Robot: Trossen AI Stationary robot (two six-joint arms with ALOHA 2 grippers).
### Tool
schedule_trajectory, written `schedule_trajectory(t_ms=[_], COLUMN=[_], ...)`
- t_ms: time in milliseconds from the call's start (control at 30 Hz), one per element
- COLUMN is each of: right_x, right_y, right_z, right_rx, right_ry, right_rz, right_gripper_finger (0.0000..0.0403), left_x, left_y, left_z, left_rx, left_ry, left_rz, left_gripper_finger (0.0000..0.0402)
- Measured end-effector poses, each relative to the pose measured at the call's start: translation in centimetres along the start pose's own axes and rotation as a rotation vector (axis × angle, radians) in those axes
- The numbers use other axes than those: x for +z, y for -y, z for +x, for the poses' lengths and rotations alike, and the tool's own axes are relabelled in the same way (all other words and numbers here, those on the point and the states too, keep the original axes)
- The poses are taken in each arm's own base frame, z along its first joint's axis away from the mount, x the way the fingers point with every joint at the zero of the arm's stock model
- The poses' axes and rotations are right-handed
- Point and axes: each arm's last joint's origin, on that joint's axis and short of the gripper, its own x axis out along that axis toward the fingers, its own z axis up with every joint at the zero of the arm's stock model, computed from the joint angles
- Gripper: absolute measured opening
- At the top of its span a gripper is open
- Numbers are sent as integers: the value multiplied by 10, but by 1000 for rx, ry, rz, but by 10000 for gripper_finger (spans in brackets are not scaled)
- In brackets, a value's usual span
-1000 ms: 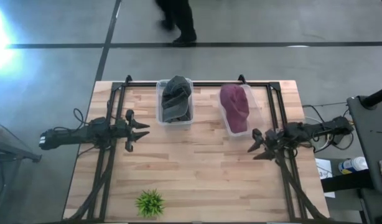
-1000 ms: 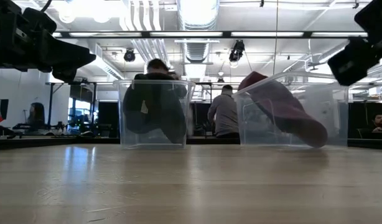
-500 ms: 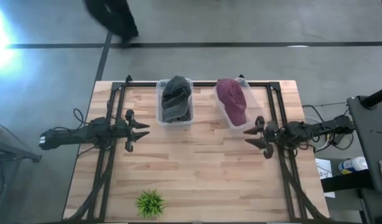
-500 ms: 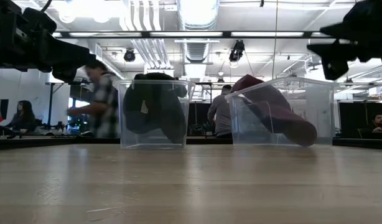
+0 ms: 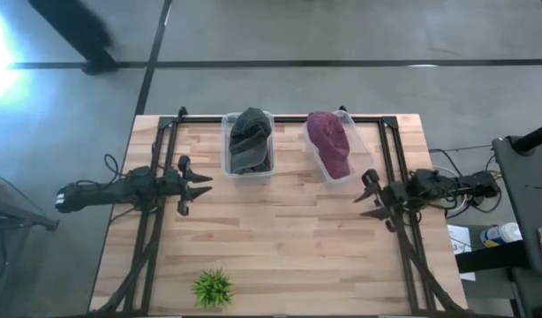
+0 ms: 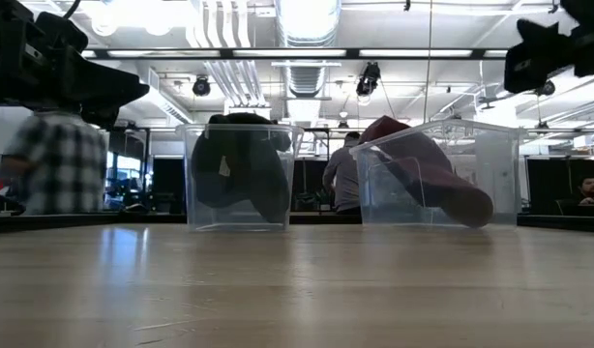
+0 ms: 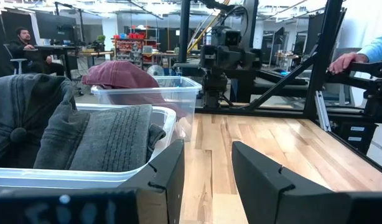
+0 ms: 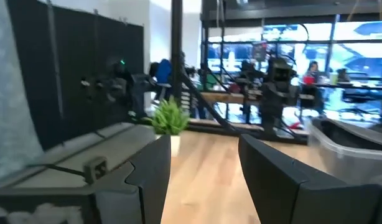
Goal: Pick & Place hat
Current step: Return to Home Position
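Observation:
Two clear bins stand at the table's far side. The left bin (image 5: 249, 168) holds a dark grey hat (image 5: 250, 140) (image 7: 85, 134) (image 6: 241, 166). The right bin (image 5: 355, 141) holds a maroon hat (image 5: 331, 146) (image 6: 428, 169) (image 7: 125, 73), which lies slanted in it. My left gripper (image 5: 207, 185) (image 7: 209, 180) hovers open above the table, left of the grey hat's bin, pointing right. My right gripper (image 5: 362, 196) (image 8: 203, 180) hovers open just near-right of the maroon hat's bin, pointing left, touching nothing.
A small green plant (image 5: 213, 288) (image 8: 169, 118) stands near the table's near edge, left of centre. Black frame rails (image 5: 152, 221) run along the table's left, right and far sides. Bare wood lies between the two grippers. People move in the room beyond.
My right gripper swung toward the far edge up to the maroon hat's bin, then drew back a little toward the right and near edges. The bin with the maroon hat slid a little toward the table's far left and turned. A person walked past beyond the far edge.

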Motion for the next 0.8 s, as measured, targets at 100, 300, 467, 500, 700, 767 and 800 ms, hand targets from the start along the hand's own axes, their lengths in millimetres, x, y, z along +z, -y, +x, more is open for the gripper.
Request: schedule_trajectory(t_ms=[100, 300, 467, 500, 700, 767, 800], right_x=[-3, -13, -13, -13, -13, -13, -13], right_y=[5, 16, 18, 18, 17, 17, 17], right_z=[-1, -4, -4, -4, -4, -4, -4], right_rx=[-49, -169, -198, -204, -202, -202, -202], right_ry=[-26, -99, -98, -97, -97, -96, -95], right_rz=[-14, 30, 28, 32, 33, 43, 52], right_gripper_finger=[185, 185, 185, 185, 185, 185, 185], left_x=[0, 0, 0, 0, 0, 0, 0], left_y=[0, 0, 0, 0, 0, 0, 0], left_z=[0, 0, 0, 0, 0, 0, 0], left_rx=[0, -1, 0, 0, -1, 0, 0], left_ry=[0, 0, 0, 0, 0, 0, 0], left_rz=[0, 0, 0, 0, 0, 0, 0], left_gripper_finger=[128, 128, 128, 128, 128, 128, 128])
